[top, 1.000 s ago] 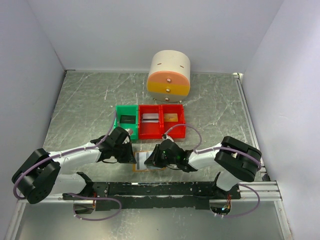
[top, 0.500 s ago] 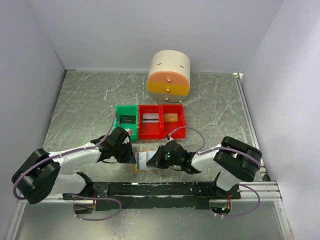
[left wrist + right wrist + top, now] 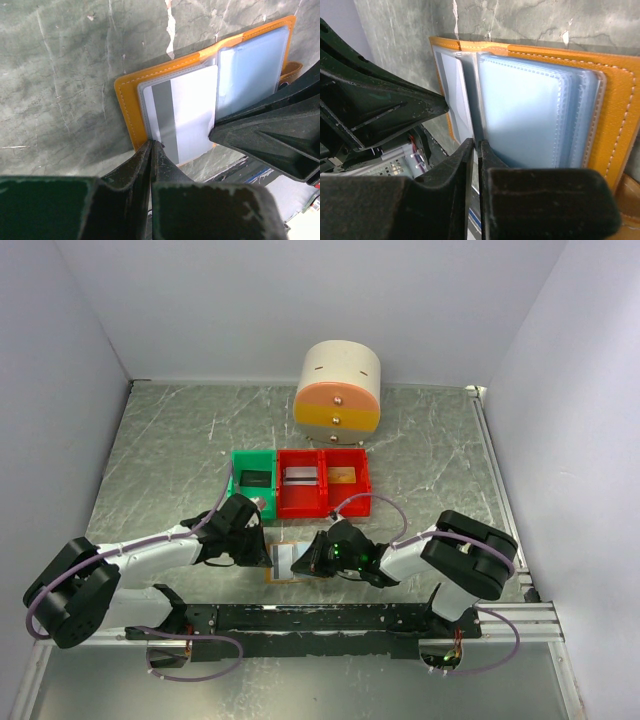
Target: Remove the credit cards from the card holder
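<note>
The card holder (image 3: 290, 564) lies open on the table between my two grippers, orange-tan rim (image 3: 125, 105) outside, pale blue pockets (image 3: 530, 110) inside. A grey-silver credit card (image 3: 192, 112) with a dark stripe sits in its left pocket. My left gripper (image 3: 151, 144) is shut, its tips pressed on the holder's near edge beside that card. My right gripper (image 3: 477, 143) is closing on the card's thin edge by the fold. From above, the left gripper (image 3: 268, 556) and the right gripper (image 3: 303, 560) nearly meet over the holder.
Behind the holder stand a green bin (image 3: 236, 485) with a dark item and two red bins (image 3: 324, 504) holding a grey card and a gold one. A round drawer unit (image 3: 338, 388) stands at the back. White walls enclose the table.
My right gripper's jaws are closing on the card's edge at the holder's fold, and that arm shifted slightly. The left gripper and the holder have stayed put.
</note>
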`<state>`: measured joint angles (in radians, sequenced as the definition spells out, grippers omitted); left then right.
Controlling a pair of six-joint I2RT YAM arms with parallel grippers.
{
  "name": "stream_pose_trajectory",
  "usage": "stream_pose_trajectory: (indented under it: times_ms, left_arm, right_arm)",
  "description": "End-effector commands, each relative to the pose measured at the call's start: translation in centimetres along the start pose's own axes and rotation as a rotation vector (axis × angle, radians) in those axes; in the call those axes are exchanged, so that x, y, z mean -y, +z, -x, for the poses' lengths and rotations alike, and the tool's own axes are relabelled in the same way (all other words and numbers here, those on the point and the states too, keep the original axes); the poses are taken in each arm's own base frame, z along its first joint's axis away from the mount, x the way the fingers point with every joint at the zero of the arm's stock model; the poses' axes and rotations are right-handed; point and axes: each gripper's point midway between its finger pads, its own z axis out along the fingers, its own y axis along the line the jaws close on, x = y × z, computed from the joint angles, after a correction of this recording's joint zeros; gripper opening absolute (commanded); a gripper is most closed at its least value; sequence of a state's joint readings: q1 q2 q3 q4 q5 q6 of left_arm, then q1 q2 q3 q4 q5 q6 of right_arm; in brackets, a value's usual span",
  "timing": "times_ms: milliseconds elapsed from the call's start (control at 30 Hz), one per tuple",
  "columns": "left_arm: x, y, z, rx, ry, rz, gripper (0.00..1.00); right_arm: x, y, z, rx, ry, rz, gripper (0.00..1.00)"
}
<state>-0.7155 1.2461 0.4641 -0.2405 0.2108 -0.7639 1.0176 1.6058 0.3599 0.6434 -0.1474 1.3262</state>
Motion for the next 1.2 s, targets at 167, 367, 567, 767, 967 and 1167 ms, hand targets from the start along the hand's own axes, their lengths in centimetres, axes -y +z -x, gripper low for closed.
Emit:
stream_pose_trajectory:
  times_ms: [167, 367, 567, 767, 967, 1167]
  left_arm:
    - [-2.4, -0.2, -0.8, -0.015, 0.017, 0.114, 0.13]
    - [-2.2, -0.3, -0.6, -0.01, 0.022, 0.114, 0.13]
    - [-2.1, -0.4, -0.6, -0.011, 0.023, 0.108, 0.13]
    - [-2.2, -0.5, -0.7, -0.013, 0.025, 0.108, 0.13]
    - [-2.3, -0.8, -0.3, 0.01, 0.016, 0.127, 0.13]
    - [-1.4, -1.6, 0.5, 0.064, 0.031, 0.082, 0.16]
  right_arm:
    - [0.7, -0.7, 0.7, 0.034, 0.001, -0.021, 0.0]
    - [1.4, -1.5, 0.8, 0.047, 0.013, -0.026, 0.0]
    - [1.0, -0.8, 0.7, 0.021, -0.002, -0.029, 0.07]
    - [0.9, -0.1, 0.8, 0.011, -0.024, -0.044, 0.18]
    - [1.3, 0.2, 0.5, -0.003, -0.032, -0.046, 0.12]
    - [1.6, 0.0, 0.5, 0.002, -0.023, -0.05, 0.0]
